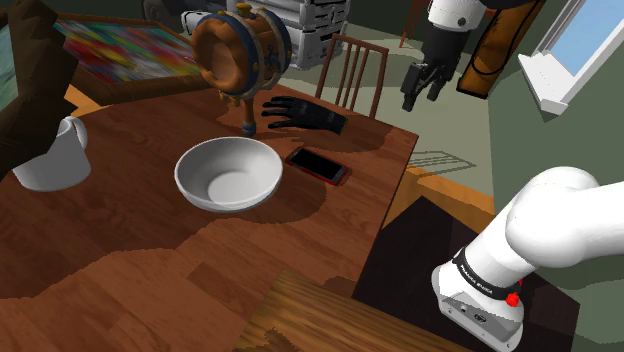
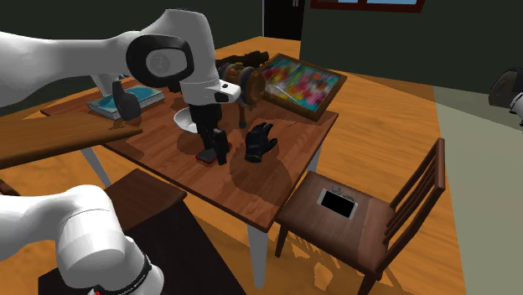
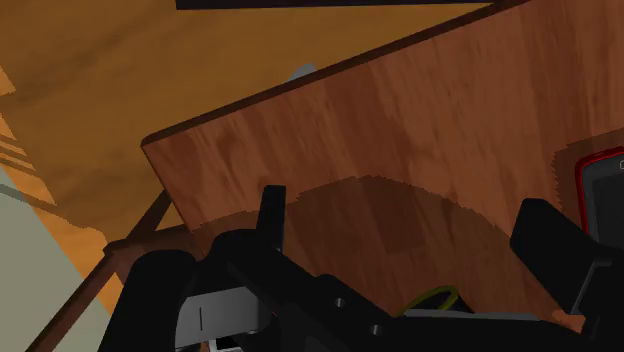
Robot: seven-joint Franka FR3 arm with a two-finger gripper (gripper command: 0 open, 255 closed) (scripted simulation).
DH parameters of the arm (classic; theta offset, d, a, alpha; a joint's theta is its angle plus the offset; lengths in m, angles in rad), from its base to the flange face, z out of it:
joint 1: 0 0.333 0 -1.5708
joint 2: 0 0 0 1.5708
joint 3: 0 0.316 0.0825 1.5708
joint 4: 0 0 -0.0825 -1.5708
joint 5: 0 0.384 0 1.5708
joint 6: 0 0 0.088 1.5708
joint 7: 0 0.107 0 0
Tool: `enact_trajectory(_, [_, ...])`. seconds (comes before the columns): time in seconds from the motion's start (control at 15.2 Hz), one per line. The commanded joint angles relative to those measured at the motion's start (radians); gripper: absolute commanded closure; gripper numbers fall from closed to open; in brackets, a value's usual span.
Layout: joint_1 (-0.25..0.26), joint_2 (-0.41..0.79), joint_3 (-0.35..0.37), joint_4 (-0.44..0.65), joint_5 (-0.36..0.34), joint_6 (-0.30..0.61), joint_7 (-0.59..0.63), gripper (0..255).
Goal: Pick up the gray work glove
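We find the gripper (image 1: 420, 88) open: in the wrist view its two black fingers (image 3: 270, 215) stand apart, with bare tabletop between them. It holds nothing.

The glove (image 1: 303, 115) appears black, soft in outline, with its fingers spread. It lies flat on the table (image 1: 150, 250), near the far edge in the shoulder view, just beside the foot of a barrel-shaped wooden piece (image 1: 240, 50) banded in blue. The gripper is apart from the glove.

The table is a dark reddish wood with visible grain and a square corner.

A flat rectangular phone (image 1: 318, 165), black-faced with a red rim, lies between the glove and the bowl (image 1: 228, 198). The bowl is round, smooth and white; its inside shows plain white surface.

A white mug (image 1: 50, 165) with a loop handle stands at the shoulder view's left; we cannot see into it.

A slatted wooden chair (image 2: 419, 180) stands at the table's corner. On its seat rests a flat black slab (image 2: 338, 203) with a pale rim.
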Motion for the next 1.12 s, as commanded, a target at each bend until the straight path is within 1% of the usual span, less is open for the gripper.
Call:
enact_trajectory(0.0, [0.0, 0.0, 0.0, 0.0, 0.0, 0.0, 0.0, 0])
enact_trajectory(0.26, [0.031, 0.169, -0.03, 0.091, 0.027, 0.074, -0.076, 0])
enact_trajectory(0.53, [0.063, 0.334, -0.052, 0.201, 0.065, 0.123, -0.157, 0])
enact_trajectory(0.79, [0.092, 0.495, -0.066, 0.329, 0.114, 0.146, -0.242, 0])
enact_trajectory(1.06, [0.114, 0.653, -0.07, 0.476, 0.168, 0.144, -0.325, 0])
